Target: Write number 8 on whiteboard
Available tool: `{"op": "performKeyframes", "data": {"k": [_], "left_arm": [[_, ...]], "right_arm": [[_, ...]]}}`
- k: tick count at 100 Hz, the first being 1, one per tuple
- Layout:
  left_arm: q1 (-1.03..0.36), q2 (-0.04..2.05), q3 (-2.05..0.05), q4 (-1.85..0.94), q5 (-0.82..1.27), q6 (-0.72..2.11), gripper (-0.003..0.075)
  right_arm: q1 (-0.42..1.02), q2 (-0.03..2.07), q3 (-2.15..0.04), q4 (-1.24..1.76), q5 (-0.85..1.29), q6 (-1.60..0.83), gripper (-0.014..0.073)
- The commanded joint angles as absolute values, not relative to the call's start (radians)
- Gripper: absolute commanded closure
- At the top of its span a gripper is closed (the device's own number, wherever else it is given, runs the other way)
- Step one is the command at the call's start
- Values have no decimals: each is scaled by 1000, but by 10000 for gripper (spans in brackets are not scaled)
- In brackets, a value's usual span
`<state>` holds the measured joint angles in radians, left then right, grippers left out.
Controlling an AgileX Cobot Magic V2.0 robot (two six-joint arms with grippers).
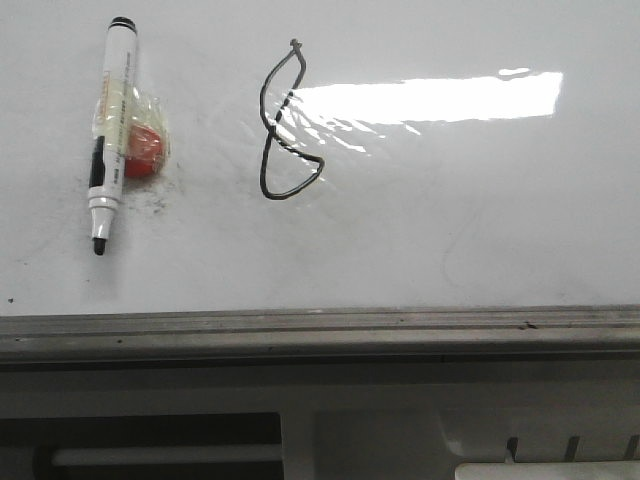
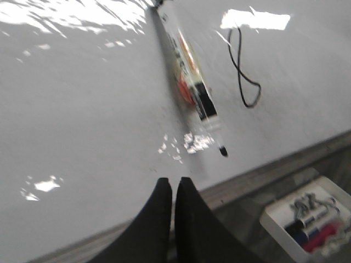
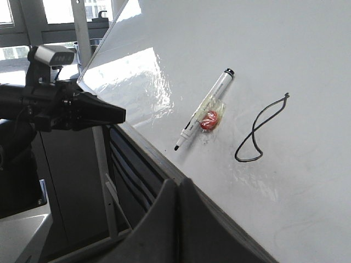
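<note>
A thin dark hand-drawn number 8 [image 1: 285, 125], narrow and slanted, is on the glossy whiteboard [image 1: 450, 230]. It also shows in the left wrist view [image 2: 241, 71] and the right wrist view [image 3: 260, 131]. A white marker [image 1: 110, 130] with a black tip lies uncapped on the board left of the 8, next to a red lump in clear wrap [image 1: 140, 150]. My left gripper [image 2: 173, 183] is shut and empty over the board's near edge, short of the marker tip [image 2: 222, 151]. My right gripper [image 3: 179, 182] is shut and empty at the board's edge rail. Neither gripper shows in the front view.
A grey metal edge rail [image 1: 320, 330] runs along the board's near side. A white tray [image 2: 307, 224] with several markers sits below the rail. The left arm [image 3: 66, 112] hangs off the board's side in the right wrist view. Bright glare [image 1: 430, 100] lies right of the 8.
</note>
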<state>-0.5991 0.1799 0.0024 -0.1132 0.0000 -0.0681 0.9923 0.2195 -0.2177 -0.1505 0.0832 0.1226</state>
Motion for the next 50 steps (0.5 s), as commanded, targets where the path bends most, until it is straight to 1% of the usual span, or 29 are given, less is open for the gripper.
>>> {"op": "performKeyframes", "data": {"k": [1,35,50], "left_arm": [[-521,152,32,-109,-71,-68,741],[-186,48,32,-10,0,-68,741],[-68,-14,32,0,106,-115,741]], "right_arm": [[990,227,-241,-158,0,114,657],[990,227,-241,-158,0,114,657],[990,227,-241,-158,0,114,657]]}}
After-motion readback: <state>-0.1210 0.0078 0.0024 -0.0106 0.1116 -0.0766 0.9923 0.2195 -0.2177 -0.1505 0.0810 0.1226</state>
